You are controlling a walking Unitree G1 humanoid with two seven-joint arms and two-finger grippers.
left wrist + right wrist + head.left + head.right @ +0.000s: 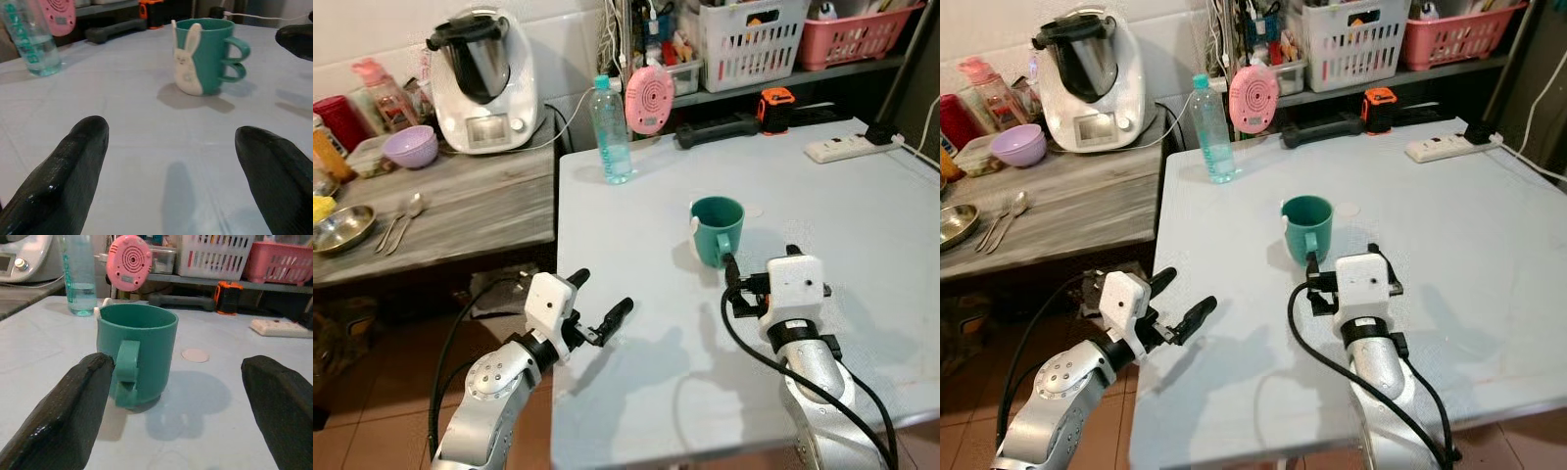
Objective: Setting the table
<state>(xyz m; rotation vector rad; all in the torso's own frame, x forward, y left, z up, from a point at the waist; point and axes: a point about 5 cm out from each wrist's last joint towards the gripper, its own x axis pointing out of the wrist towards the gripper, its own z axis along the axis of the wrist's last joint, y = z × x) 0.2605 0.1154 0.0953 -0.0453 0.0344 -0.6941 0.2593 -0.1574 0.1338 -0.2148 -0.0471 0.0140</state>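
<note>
Two hands hover low over the near part of a pale blue tabletop [862, 225], both with their black fingers spread apart and holding nothing. The right hand [178, 406] is just in front of a teal mug [717, 229], its handle turned toward that hand; in the right wrist view one finger [68, 406] sits close beside the handle, though whether it touches is hard to tell from this angle. In the head views the white wrist housing hides most of that hand's fingers. The left hand [600, 302] is at the tabletop's near left edge, well apart from the mug. From the left wrist view the mug shows a white rabbit figure [187, 61] on its side and a double-looped handle.

Farther back near the left edge stands a clear plastic water bottle [611, 131] with a blue cap, part full. Behind it a round pink device [649, 99] leans at the tabletop's back edge, next to a black handled object [717, 130] and an orange and black tool [776, 106] too small to identify. A white power strip [852, 147] lies at the far right.

On the grey wooden side counter [480, 211] to the left stand a white kitchen machine [480, 83], a lilac bowl [411, 147], a fork, a spoon and a steel dish [340, 228] cut off by the frame edge.
</note>
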